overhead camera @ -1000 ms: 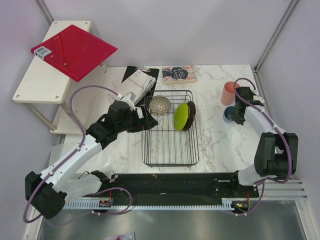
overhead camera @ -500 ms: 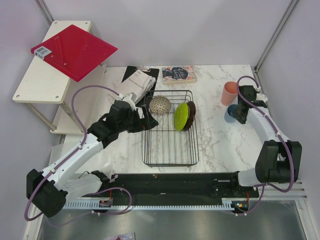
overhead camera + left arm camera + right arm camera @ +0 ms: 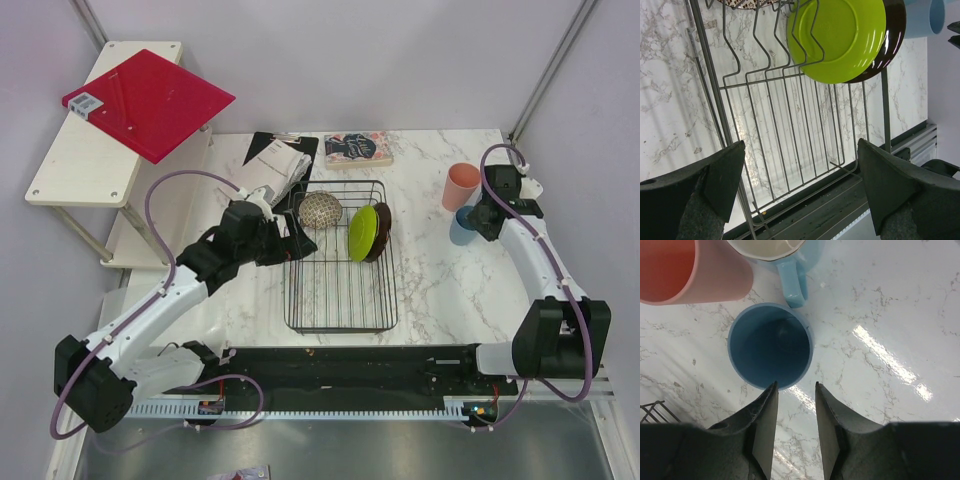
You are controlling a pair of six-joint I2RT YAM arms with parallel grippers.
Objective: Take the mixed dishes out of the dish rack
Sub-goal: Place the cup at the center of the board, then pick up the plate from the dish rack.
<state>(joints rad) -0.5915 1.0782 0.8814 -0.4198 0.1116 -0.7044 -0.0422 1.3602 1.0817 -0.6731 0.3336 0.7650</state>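
The black wire dish rack (image 3: 340, 326) holds a speckled bowl (image 3: 320, 210), a lime green plate (image 3: 362, 232) and a dark-backed plate (image 3: 382, 230), both plates on edge. My left gripper (image 3: 291, 243) is open and empty over the rack's left rim; its wrist view shows the rack wires (image 3: 775, 125), the green plate (image 3: 840, 37) and the dark plate (image 3: 894, 35). My right gripper (image 3: 484, 220) is open and empty just above the darker blue cup (image 3: 462, 228). That cup (image 3: 771, 346) stands upright beside the pink cup (image 3: 685, 270) and the light blue mug (image 3: 782, 260).
A flat red board (image 3: 150, 100) lies on the white shelf (image 3: 70, 165) at the far left. A book (image 3: 357, 149) and a clipboard with papers (image 3: 278, 160) lie behind the rack. The pink cup (image 3: 460, 186) stands near the right wall.
My right arm has shifted a little toward the far right and pulled back from the darker blue cup, which stays on the table. My left arm has barely moved.
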